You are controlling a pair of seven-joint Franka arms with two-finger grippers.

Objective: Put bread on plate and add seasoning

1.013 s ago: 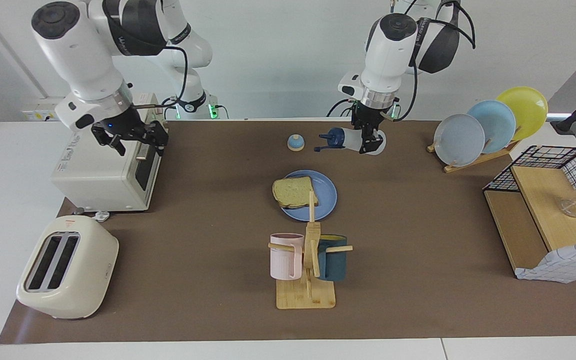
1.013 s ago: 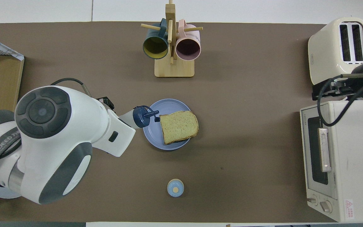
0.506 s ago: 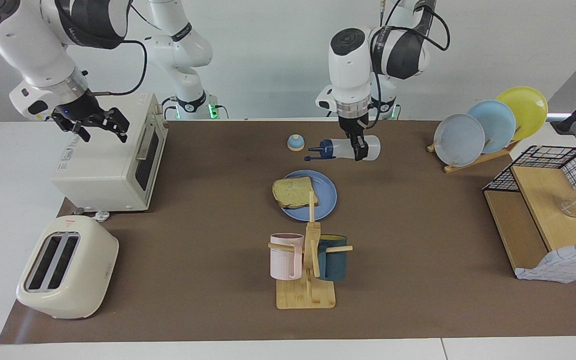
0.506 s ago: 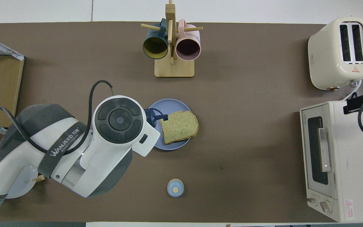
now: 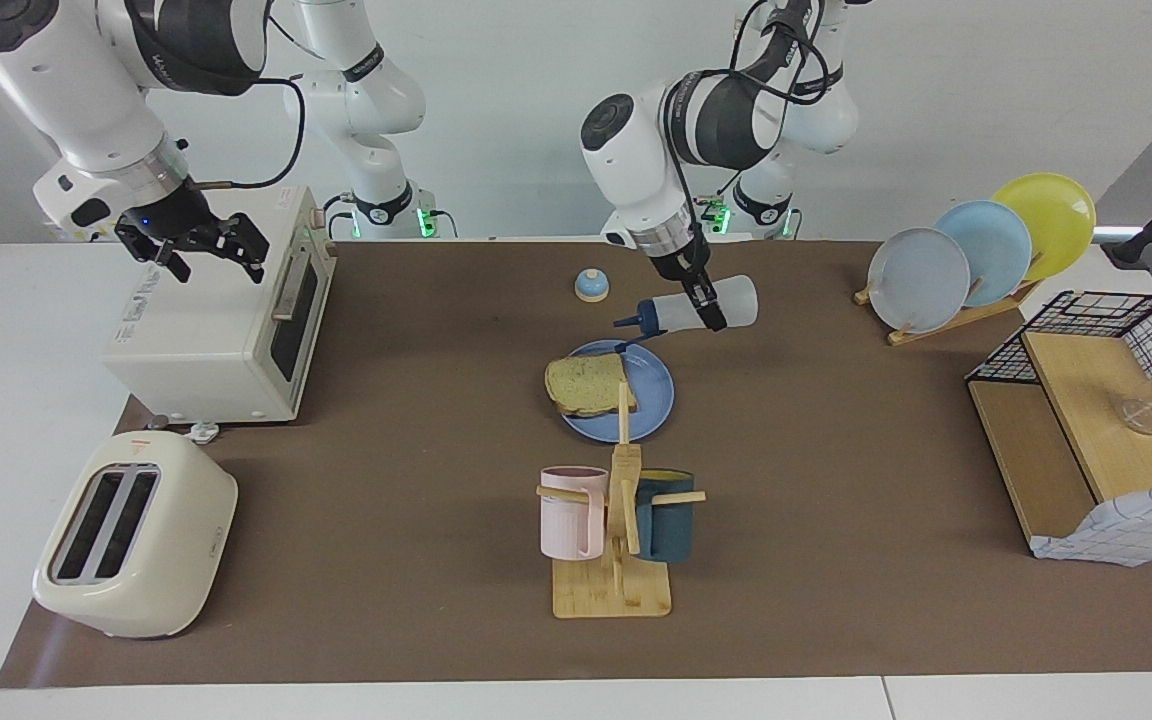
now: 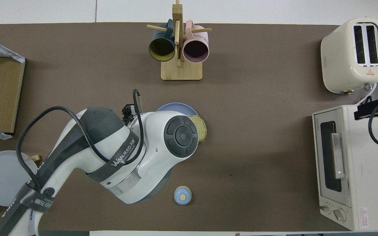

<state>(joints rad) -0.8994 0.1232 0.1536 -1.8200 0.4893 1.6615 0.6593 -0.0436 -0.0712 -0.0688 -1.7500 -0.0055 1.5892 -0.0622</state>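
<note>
The bread (image 5: 584, 383) lies on the blue plate (image 5: 658, 400), toward the right arm's end of it. My left gripper (image 5: 711, 308) is shut on the seasoning bottle (image 5: 674, 314). The bottle hangs tilted over the plate's robot-side rim, its dark nozzle pointing down at the bread's edge. From above, the left arm hides the bottle and most of the plate (image 6: 172, 107); only a strip of bread (image 6: 203, 129) shows. My right gripper (image 5: 198, 243) waits open over the top of the toaster oven (image 5: 216, 330), holding nothing.
A small blue-topped bell (image 5: 591, 286) sits nearer to the robots than the plate. A mug rack (image 5: 616, 585) with two mugs stands farther out. A toaster (image 5: 136, 535) sits near the oven. Upright plates (image 5: 976, 250) and a wire-and-wood shelf (image 5: 1086, 430) fill the left arm's end.
The left arm lowered the bottle and tipped its nozzle down over the bread. The right gripper moved level over the oven, then held.
</note>
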